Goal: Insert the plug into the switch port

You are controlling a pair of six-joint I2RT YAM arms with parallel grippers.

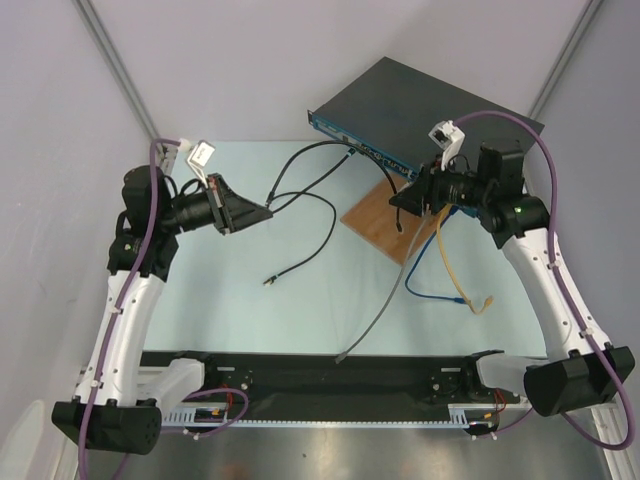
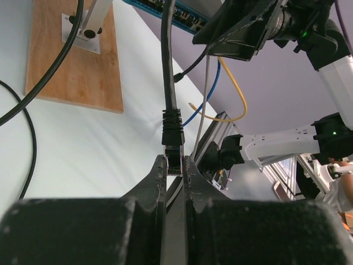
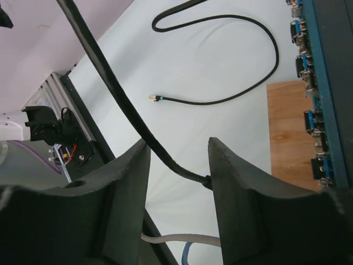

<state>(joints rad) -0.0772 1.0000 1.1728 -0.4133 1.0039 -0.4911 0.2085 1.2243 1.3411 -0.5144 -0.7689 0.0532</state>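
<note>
The switch (image 1: 430,105) is a flat dark grey box at the back right, its teal front face (image 1: 360,148) turned toward the table. My left gripper (image 1: 262,212) is shut on the clear plug (image 2: 174,163) of a black cable (image 2: 167,66), holding it above the table to the left of the switch. The cable runs from the plug toward the switch front (image 2: 182,16). My right gripper (image 1: 400,200) hovers open by the switch front, over the wooden board. In the right wrist view its fingers (image 3: 177,144) stand apart with a black cable (image 3: 110,72) passing between them; the switch sockets (image 3: 320,83) line the right edge.
A brown wooden board (image 1: 385,225) lies in front of the switch, with a white bracket (image 2: 88,33) on it. A second black cable ends in a loose plug (image 1: 267,280) on the table. Grey (image 1: 385,300), blue (image 1: 425,290) and yellow (image 1: 455,275) cables trail at the front right.
</note>
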